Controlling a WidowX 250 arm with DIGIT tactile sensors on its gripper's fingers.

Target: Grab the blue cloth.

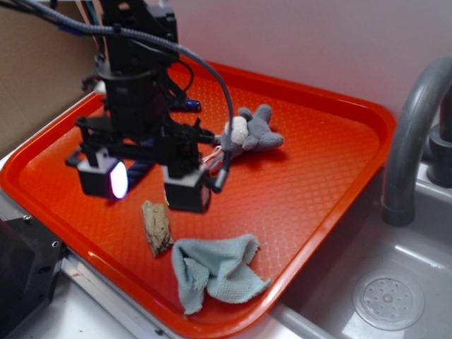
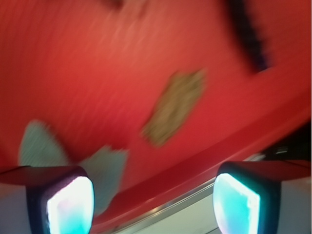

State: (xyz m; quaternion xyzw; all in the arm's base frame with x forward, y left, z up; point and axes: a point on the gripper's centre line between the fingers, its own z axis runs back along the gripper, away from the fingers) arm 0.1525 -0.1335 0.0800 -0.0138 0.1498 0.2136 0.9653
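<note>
The blue cloth (image 1: 215, 272) lies crumpled on the orange tray (image 1: 318, 183) near its front rim. My gripper (image 1: 145, 185) hangs above the tray's left half, up and to the left of the cloth, open with nothing between its lit pads. The wrist view is blurred. There the cloth (image 2: 105, 165) shows at lower left, partly behind the left finger (image 2: 63, 204). The gripper (image 2: 152, 204) is open over the tray.
A brown bark-like piece (image 1: 157, 227) lies just left of the cloth, also in the wrist view (image 2: 175, 107). A grey plush mouse (image 1: 251, 134) sits farther back. A dark navy rope (image 2: 248, 34) is behind the arm. A faucet (image 1: 413, 141) and a sink (image 1: 388, 300) stand to the right.
</note>
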